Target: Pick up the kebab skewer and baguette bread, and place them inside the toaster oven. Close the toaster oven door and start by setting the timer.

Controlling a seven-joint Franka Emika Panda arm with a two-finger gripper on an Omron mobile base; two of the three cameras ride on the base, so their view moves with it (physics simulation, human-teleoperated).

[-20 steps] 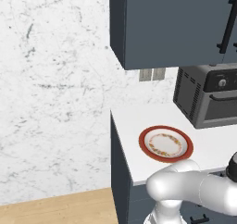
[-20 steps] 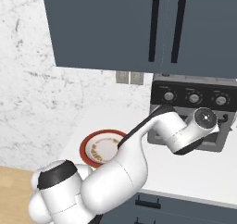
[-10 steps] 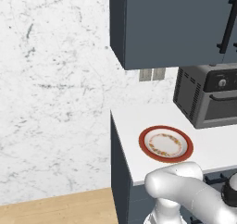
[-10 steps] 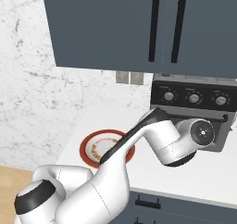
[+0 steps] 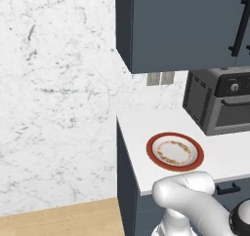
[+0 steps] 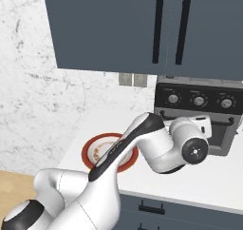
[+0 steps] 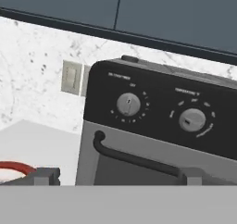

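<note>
The toaster oven (image 5: 222, 106) stands at the back of the white worktop (image 5: 141, 127), against the marbled wall and under the dark wall cabinets (image 6: 142, 29). Its long axis runs along the wall and its front faces out toward the worktop's front edge; the perforated side (image 5: 196, 101) faces the bare stretch of worktop toward the left end. The toaster oven door (image 7: 139, 167) is up and shut, its black bar handle (image 7: 132, 156) lying level across the top of it, just below the black control strip with its round knobs (image 7: 128, 103). The skewer and the bread cannot be seen on the worktop or the plate.

In front of the oven there is open worktop out to the front edge. To its left, well apart from the vented side, a red-rimmed plate (image 5: 175, 151) lies near the front edge, bare but for its printed pattern. Between the plate and the worktop's left end the surface is bare, and the left end drops to a wooden floor (image 5: 63, 220). Two wall outlets (image 5: 160, 78) sit on the wall just left of the oven.

The gripper (image 7: 118, 176) hangs before the oven door, level with the handle, fingers (image 7: 44, 174) spread wide apart and released, grasping nothing.
</note>
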